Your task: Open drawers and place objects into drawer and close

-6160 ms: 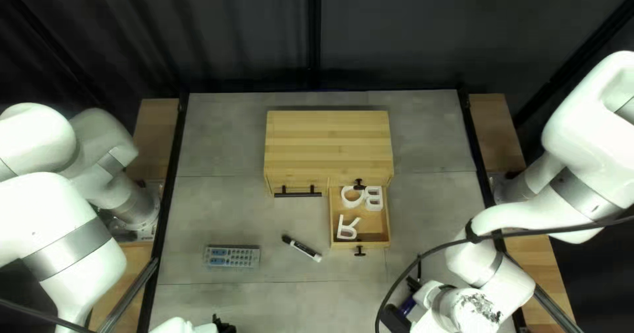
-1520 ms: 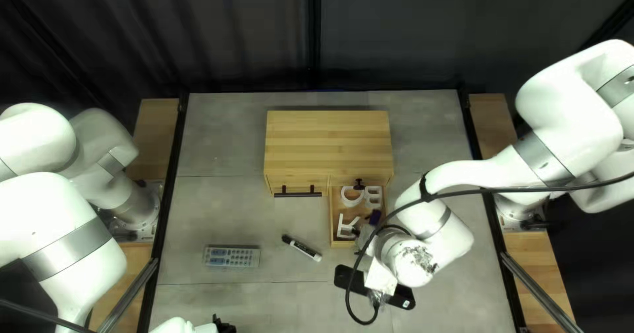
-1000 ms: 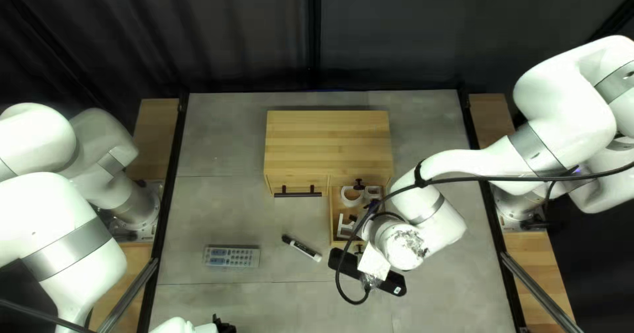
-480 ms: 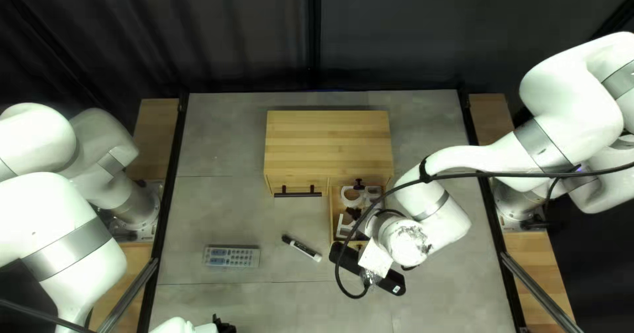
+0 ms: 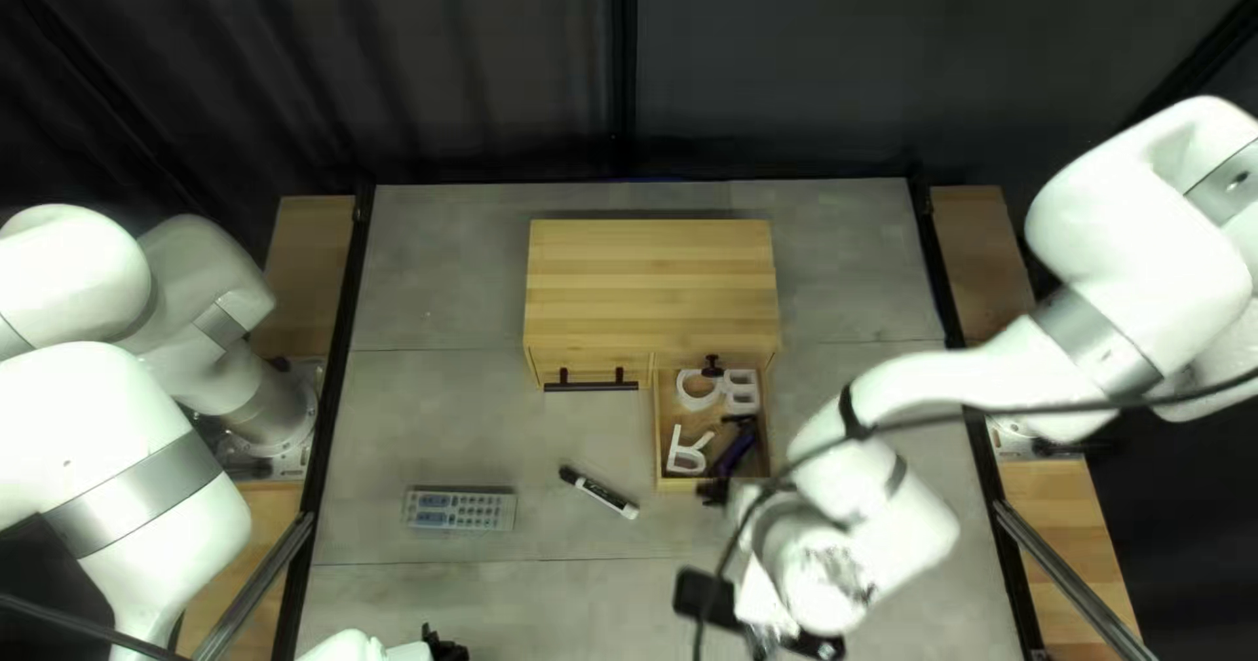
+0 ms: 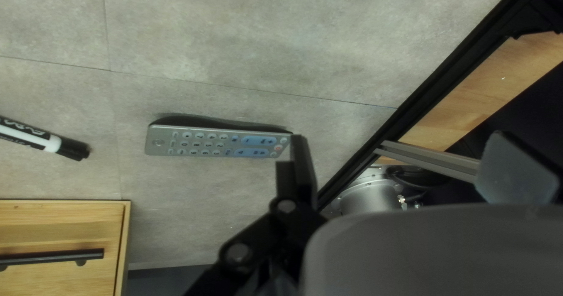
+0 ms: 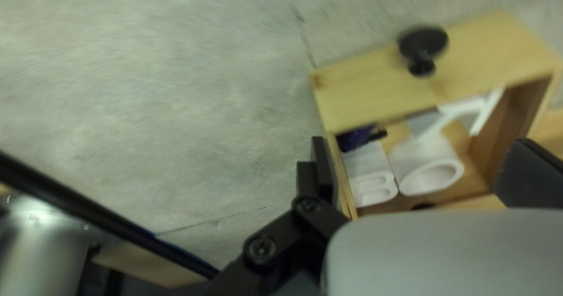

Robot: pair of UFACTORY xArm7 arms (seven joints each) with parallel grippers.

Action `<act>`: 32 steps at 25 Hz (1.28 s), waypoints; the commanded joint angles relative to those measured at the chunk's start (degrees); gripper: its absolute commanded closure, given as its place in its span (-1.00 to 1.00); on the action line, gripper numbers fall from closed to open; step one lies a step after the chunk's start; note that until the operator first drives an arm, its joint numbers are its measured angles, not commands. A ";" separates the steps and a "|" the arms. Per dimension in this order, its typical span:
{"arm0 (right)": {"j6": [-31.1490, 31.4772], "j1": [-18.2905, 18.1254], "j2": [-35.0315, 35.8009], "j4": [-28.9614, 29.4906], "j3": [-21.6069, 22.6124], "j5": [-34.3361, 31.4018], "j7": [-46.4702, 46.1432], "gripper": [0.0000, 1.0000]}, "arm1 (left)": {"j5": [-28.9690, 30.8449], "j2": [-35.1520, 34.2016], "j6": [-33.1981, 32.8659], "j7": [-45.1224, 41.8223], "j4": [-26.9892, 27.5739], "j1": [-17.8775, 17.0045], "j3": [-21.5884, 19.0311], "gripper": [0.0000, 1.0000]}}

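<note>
Our left arm (image 5: 79, 399) and right arm (image 5: 1127, 216) are white and smooth, with fat, round bends. A shiny grey band wraps each: the left band (image 5: 138, 491) and the right band (image 5: 1094, 340). Our left base (image 6: 369, 202) is round and silver, with small bolts. A long black cable (image 5: 1075, 410) runs along our right arm, and a black strap (image 5: 853, 412) goes around it. Lower down there is a messy grey patch (image 5: 839, 563), a bit blurry, and a black bar (image 5: 701, 597). Our left fingers (image 6: 302, 170) and right fingers (image 7: 322, 170) have black links with round screws (image 7: 261, 248).
</note>
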 commanded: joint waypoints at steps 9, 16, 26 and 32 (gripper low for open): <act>6.18 3.59 4.64 5.96 1.37 -0.82 0.60 -1.00 | 0.00 0.00 0.00 0.00 0.00 0.00 0.00 -1.00; 6.18 3.59 4.64 5.96 1.37 -0.82 0.60 -1.00 | 0.00 0.00 0.00 0.00 0.00 0.00 0.00 -1.00; 6.18 3.59 4.64 5.96 1.37 -0.82 0.60 -1.00 | 0.00 0.00 0.00 0.00 0.00 0.00 0.00 -1.00; 6.44 5.00 4.43 5.91 1.58 -4.41 -0.45 -1.00 | 0.00 0.00 0.00 0.00 0.00 0.00 0.00 -1.00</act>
